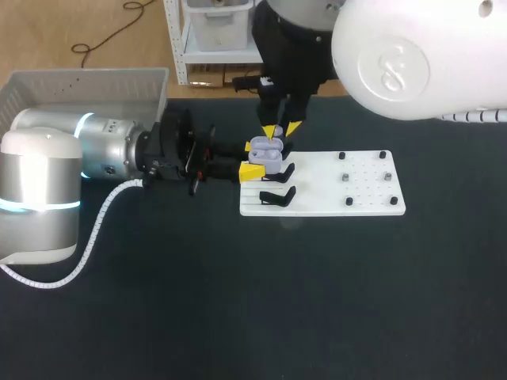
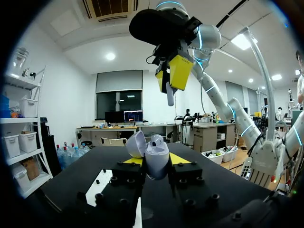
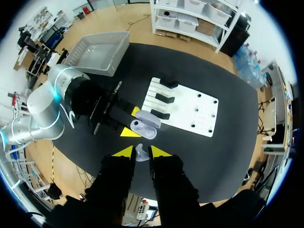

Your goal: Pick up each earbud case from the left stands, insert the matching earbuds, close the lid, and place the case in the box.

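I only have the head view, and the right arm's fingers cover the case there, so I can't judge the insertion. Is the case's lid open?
Observer: Yes. The left wrist view shows the earbud case with its lid standing open, held in the left gripper.
Operator: What's above it?
Observer: The right gripper, shut on a pale earbud, as the right wrist view shows.
Operator: Seated yet?
Observer: No; the left wrist view shows it hanging above the case, not touching.
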Tool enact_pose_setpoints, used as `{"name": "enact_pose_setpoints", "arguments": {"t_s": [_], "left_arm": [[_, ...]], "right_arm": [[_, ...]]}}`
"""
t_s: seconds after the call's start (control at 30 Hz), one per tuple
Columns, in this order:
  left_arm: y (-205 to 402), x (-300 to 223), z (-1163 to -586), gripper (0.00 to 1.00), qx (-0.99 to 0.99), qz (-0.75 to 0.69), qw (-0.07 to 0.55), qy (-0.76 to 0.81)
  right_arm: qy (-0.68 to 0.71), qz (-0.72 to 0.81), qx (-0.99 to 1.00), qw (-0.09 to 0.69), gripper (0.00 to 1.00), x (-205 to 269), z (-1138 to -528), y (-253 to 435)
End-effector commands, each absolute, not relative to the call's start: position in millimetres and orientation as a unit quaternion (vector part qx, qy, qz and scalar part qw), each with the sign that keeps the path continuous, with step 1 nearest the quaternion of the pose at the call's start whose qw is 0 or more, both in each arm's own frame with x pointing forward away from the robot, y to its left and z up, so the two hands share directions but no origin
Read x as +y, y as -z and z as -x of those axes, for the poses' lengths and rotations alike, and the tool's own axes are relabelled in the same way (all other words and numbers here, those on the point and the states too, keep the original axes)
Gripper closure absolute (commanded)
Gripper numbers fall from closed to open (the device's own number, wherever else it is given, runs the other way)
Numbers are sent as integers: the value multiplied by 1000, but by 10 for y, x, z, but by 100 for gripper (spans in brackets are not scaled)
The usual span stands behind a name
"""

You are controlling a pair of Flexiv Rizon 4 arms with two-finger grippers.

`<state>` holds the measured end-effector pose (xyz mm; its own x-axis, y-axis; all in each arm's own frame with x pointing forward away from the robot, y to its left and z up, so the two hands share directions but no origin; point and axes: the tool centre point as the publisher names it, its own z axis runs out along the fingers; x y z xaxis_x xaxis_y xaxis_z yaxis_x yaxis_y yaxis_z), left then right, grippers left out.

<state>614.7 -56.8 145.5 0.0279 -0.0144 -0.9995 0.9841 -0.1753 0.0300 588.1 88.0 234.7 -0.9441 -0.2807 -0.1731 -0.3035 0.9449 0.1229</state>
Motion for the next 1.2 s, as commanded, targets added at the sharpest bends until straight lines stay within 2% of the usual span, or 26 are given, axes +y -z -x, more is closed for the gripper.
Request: {"name": "enact_pose_setpoints", "arguments": {"t_s": [0.03, 1.2], "left_arm": [[-1452, -570, -6159, 100, 443, -547, 463, 538], [-1452, -570, -6159, 100, 443, -547, 463, 538]], "right_arm": [[-68, 162, 981, 80, 100, 942, -5897, -2293], [-31, 211, 972, 98, 100, 1084, -5936, -1979]]}}
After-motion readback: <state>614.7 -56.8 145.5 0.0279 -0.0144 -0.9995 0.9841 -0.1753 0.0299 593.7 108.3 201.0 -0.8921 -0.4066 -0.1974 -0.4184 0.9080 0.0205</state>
